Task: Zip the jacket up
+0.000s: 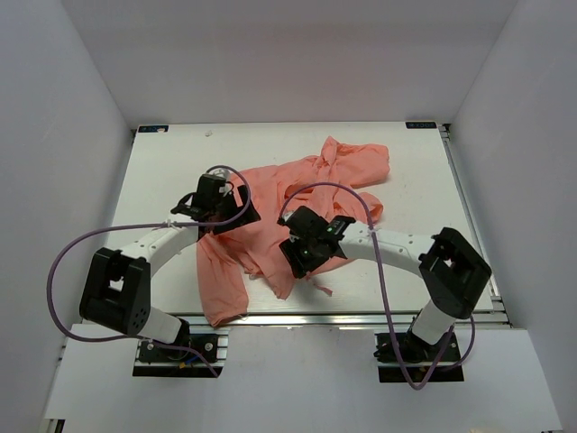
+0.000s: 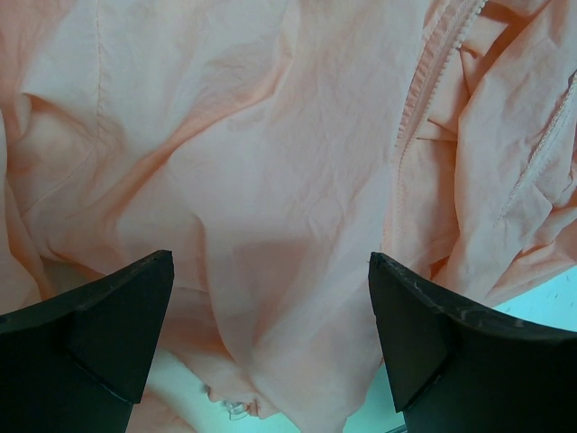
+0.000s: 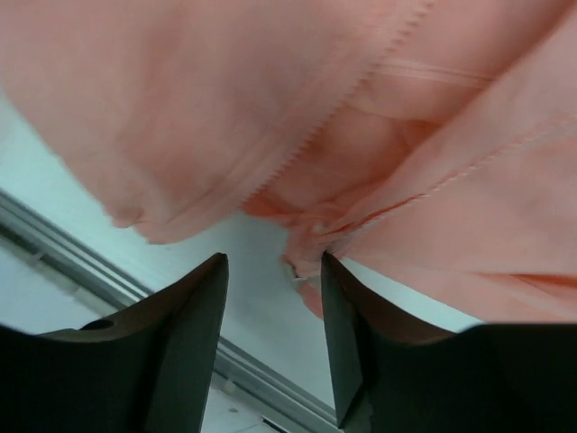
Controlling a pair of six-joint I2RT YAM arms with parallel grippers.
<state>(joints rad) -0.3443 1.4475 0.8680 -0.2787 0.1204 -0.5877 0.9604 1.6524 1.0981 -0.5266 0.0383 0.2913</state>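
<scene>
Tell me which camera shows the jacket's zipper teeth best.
Left wrist: the zipper teeth run sharp down the jacket, upper right. Right wrist shows them too, but blurred. The top view shows the whole jacket, teeth too small.

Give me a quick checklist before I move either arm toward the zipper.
1. Left gripper open and empty above the jacket: ok.
2. Right gripper with jaws apart, nothing between them: ok.
3. Jacket spread flat on the table: not ok, bunched and folded.
4. Zipper teeth in view: ok, rows show in both wrist views.
5. Zipper slider located: cannot tell.
</scene>
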